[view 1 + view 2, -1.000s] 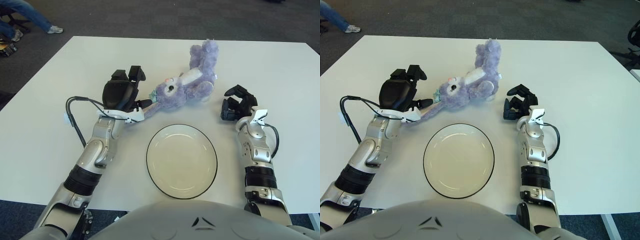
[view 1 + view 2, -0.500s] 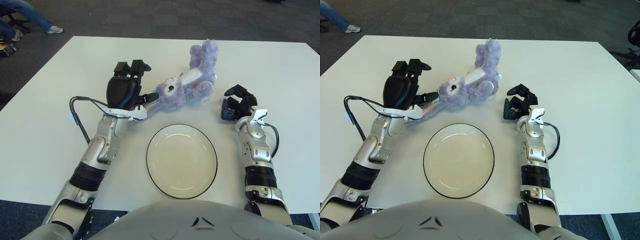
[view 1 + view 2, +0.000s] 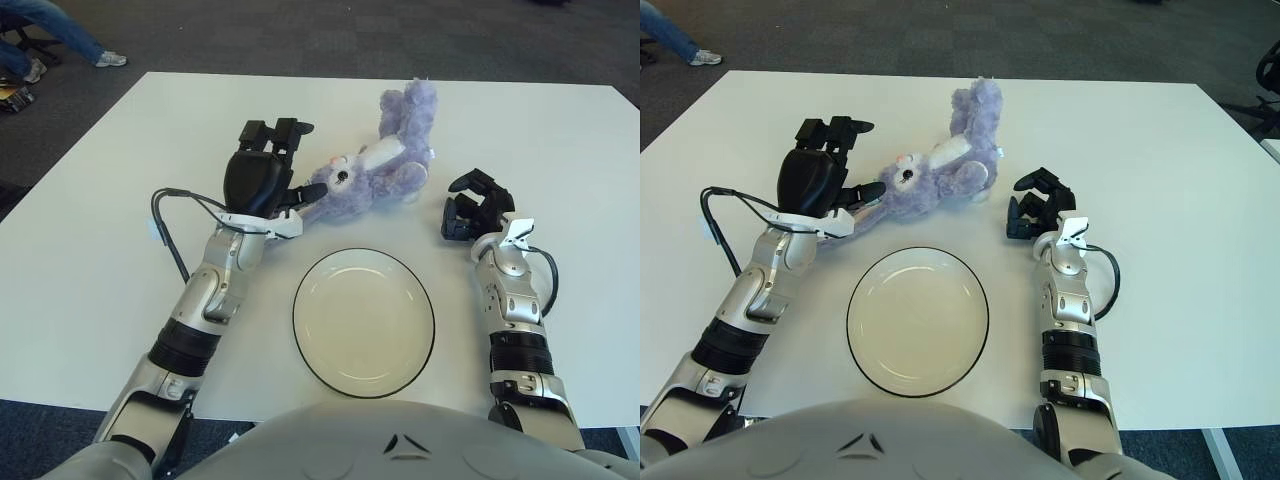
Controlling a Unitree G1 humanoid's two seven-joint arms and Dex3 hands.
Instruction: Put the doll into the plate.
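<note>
Purple and fluffy, the doll point(image 3: 375, 172) lies behind the plate point(image 3: 363, 320), the left hand point(image 3: 262, 172) spread open beside it, the right hand point(image 3: 474, 207) curled, holding nothing.

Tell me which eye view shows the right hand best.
The right eye view: the right hand sits nearer the picture's middle, idle beside the purple doll, on its right. The left eye view shows the same hand further toward the right edge.

Left hand point(image 3: 818, 178) hovers by the purple doll point(image 3: 940, 165) above the plate point(image 3: 918, 320).
</note>
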